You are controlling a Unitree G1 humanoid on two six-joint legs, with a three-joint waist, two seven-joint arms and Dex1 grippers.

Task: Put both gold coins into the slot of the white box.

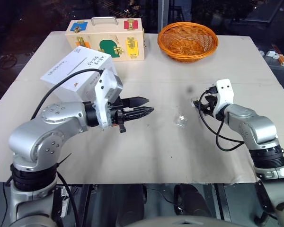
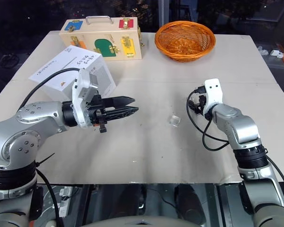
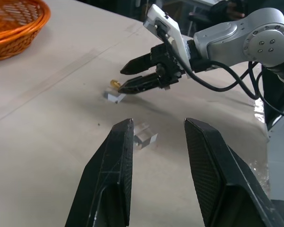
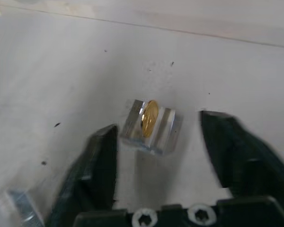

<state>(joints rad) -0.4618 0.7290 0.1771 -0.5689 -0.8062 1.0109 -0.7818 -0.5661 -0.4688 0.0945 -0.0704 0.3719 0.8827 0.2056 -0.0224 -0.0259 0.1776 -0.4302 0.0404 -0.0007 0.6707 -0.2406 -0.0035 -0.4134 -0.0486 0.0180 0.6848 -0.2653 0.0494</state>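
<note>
1. I have my right gripper (image 4: 158, 142) straddling a clear plastic block (image 4: 151, 126) that holds a small shiny gold coin (image 4: 149, 118) upright, fingers apart, nothing gripped
2. Left gripper (image 1: 143, 107) hovers beside the white cardboard box (image 1: 80, 71), fingers apart, empty
3. Next: pinch the coin cleanly

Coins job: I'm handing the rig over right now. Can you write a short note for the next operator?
Left gripper: open, empty, hovering over the table beside the white box.
Right gripper: open, fingers either side of a clear block holding one coin on edge; not gripped yet.
Second clear block, mid-table, looks empty; I cannot tell where the other coin is.
Left to do: grip this coin, carry it to the slot, then check on the other one.
</note>
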